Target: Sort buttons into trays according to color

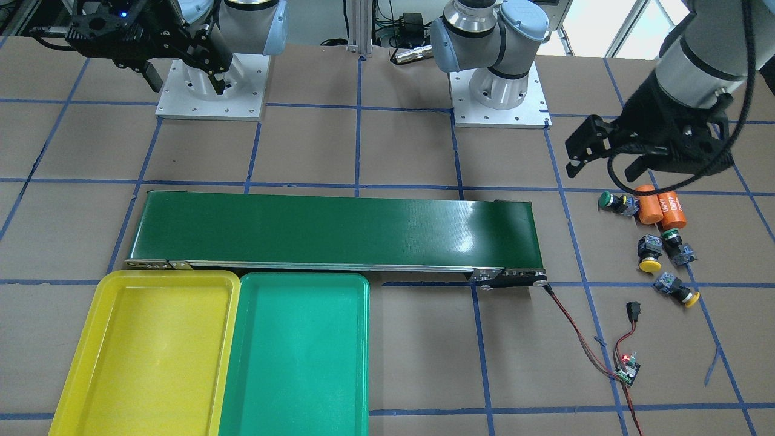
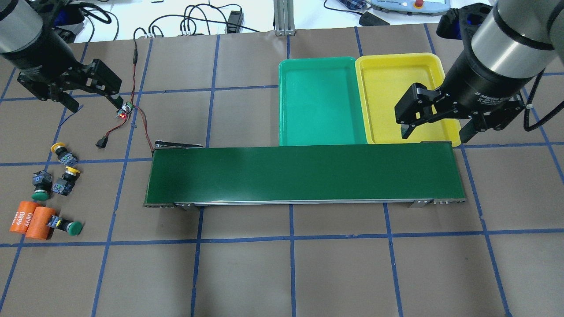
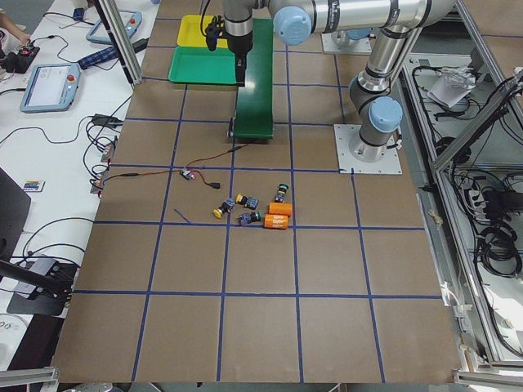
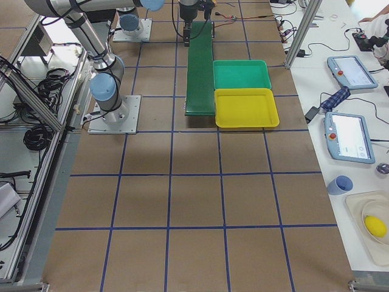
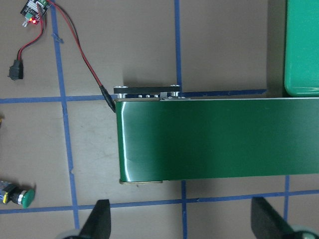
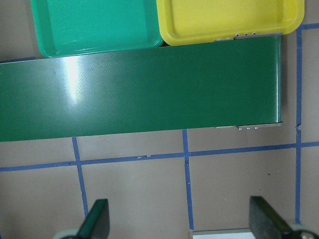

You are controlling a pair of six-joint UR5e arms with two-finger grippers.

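Currently the left end effector and right end effector are being held open, empty. Black-and-blue push-button switches are being left on the brown tabletop — well apart from the yellow plastic tray and green plastic tray; light, rigid, probably best pinched across the blocky bodies.

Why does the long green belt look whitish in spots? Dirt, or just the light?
Glare, most likely: in the front-facing view the conveyor belt shows a pale sheen near its right end; in the right wrist view a bright streak sits towards its left; in the overhead view it looks evenly dark green.
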